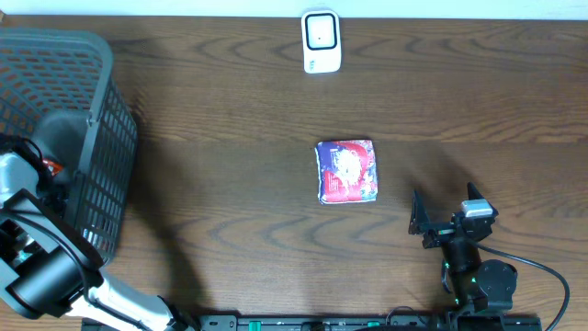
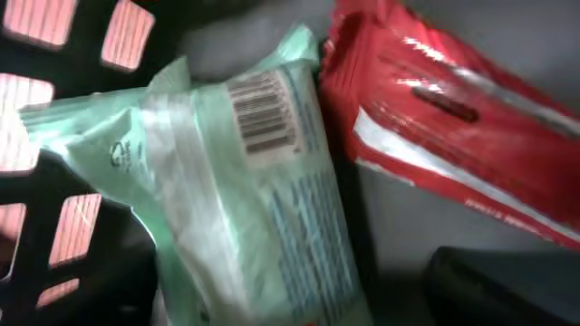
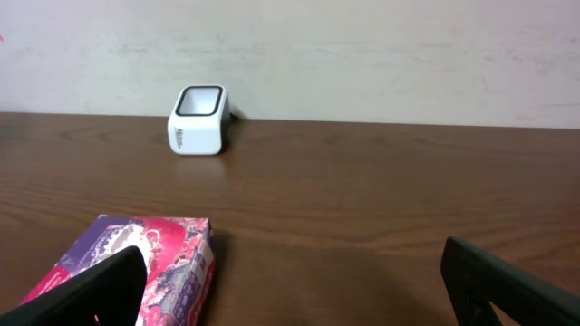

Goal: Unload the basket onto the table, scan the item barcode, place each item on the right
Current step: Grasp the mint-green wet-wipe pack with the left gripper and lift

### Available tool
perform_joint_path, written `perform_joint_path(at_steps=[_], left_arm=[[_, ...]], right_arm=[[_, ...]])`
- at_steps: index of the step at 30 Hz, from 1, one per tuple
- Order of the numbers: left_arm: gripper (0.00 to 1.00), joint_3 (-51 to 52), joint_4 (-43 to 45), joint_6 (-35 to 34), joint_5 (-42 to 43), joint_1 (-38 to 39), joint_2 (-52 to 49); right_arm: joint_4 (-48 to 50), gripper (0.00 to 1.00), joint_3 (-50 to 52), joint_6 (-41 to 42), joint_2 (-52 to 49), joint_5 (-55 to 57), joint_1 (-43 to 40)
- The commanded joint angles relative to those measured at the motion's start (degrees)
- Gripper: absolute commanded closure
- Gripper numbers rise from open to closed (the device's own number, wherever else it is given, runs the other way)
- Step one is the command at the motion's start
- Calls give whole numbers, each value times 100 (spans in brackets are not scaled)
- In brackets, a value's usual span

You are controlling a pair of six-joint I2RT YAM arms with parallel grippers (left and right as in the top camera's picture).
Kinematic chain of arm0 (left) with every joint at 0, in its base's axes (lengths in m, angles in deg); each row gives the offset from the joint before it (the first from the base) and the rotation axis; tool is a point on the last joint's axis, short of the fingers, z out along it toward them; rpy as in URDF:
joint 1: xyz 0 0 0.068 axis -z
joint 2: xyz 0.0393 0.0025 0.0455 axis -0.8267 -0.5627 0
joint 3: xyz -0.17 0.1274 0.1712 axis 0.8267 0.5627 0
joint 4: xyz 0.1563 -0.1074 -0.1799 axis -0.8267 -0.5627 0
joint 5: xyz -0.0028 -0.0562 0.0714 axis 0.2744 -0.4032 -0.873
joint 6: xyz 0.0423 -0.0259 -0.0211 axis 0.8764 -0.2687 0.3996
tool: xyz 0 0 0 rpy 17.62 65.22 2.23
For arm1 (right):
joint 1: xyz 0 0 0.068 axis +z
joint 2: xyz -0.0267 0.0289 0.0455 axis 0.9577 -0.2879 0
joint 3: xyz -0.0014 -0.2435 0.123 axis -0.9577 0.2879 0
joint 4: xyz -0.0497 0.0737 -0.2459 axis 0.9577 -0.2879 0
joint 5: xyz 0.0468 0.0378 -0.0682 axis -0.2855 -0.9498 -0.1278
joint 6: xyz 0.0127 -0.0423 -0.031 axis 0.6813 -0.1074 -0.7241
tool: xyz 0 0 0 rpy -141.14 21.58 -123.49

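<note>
My left arm (image 1: 28, 198) reaches down into the dark mesh basket (image 1: 101, 138) at the table's left edge. In the left wrist view a mint-green packet (image 2: 245, 208) lies with its barcode label (image 2: 263, 113) facing up, and a red packet (image 2: 453, 136) lies beside it. My left gripper (image 2: 290, 303) is open, its dark fingers (image 2: 489, 285) standing either side of the green packet's lower end. The white scanner (image 1: 321, 41) stands at the table's back. My right gripper (image 1: 445, 204) hovers open at the front right, with nothing between its fingers (image 3: 512, 285).
A purple-and-red packet (image 1: 346, 171) lies flat mid-table, just left of the right gripper; it also shows as a packet (image 3: 154, 263) in the right wrist view. The basket's walls close in around the left gripper. A wall runs behind the scanner (image 3: 198, 120).
</note>
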Motion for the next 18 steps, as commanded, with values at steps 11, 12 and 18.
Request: perform_joint_path(at_steps=[11, 12, 18], left_arm=[[92, -37, -328, 1283, -131, -24, -103], [93, -81, -415, 1283, -129, -24, -17], [93, -345, -745, 1292, 251, -17, 984]], right_arm=[[-22, 1, 9, 63, 35, -11, -15], [-22, 1, 9, 63, 35, -11, -15], [-22, 1, 9, 63, 35, -11, -15]])
